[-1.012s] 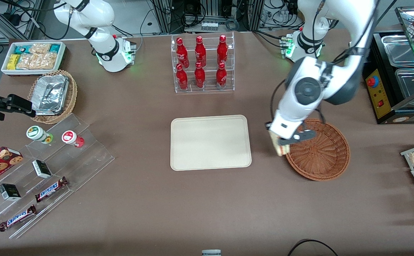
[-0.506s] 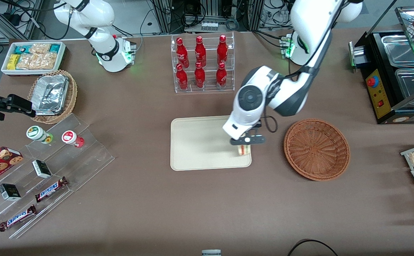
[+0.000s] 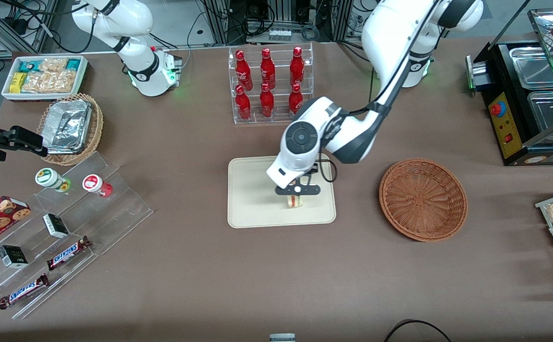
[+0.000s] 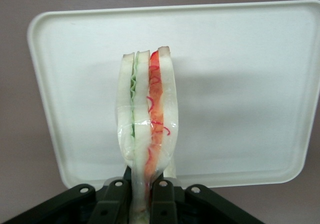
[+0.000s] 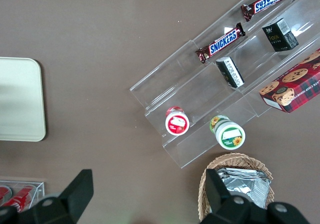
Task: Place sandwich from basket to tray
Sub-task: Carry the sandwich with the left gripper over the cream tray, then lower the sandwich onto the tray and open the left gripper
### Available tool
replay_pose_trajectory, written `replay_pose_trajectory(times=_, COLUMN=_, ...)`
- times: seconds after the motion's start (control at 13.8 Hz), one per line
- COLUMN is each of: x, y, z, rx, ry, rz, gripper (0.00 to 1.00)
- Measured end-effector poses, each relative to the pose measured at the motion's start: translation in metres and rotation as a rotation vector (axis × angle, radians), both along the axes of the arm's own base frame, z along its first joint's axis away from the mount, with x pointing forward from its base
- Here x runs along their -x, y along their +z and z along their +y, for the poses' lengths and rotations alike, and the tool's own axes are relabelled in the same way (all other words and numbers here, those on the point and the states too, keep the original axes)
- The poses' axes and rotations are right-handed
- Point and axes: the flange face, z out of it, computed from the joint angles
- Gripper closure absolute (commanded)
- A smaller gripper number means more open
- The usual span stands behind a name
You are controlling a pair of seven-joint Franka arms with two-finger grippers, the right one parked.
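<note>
Sandwich (image 4: 147, 129) in gripper (image 4: 146, 196) (wrist view: clamped)

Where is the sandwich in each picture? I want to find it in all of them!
Front view: the sandwich hangs over the tray, pinched in the end effector, with the basket sitting alone toward the working arm's end.
Left wrist view: the sandwich stands upright, the end effector shut on it, with the tray below.
Right wrist view: no sandwich; only a bit of the tray shows.
Shared landmark: the tray.
</note>
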Motion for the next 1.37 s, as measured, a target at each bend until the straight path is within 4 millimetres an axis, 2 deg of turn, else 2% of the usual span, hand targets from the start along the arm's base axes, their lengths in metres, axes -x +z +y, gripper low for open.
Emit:
replay_pose_trajectory(times=0.29, x=0.007, y=-0.026, z=-0.024, rx=0.03, ry=0.004, rz=-0.026, gripper=1.0)
replay_pose_trajectory(times=0.51, x=0.005, y=-0.034, z=-0.026, rx=0.028, ry=0.013, rz=-0.022, gripper=1.0)
replay_pose_trajectory(times=0.87, x=0.004, y=-0.035, z=-0.026, rx=0.025, ry=0.035, rz=-0.021, gripper=1.0)
replay_pose_trajectory(times=1.3, x=0.009, y=-0.049, z=-0.029, rx=0.01, ry=0.051, rz=-0.003, gripper=1.0)
replay_pose_trajectory(times=1.37, x=0.013, y=-0.051, z=-0.032, rx=0.008, ry=0.044, rz=0.0, gripper=0.8)
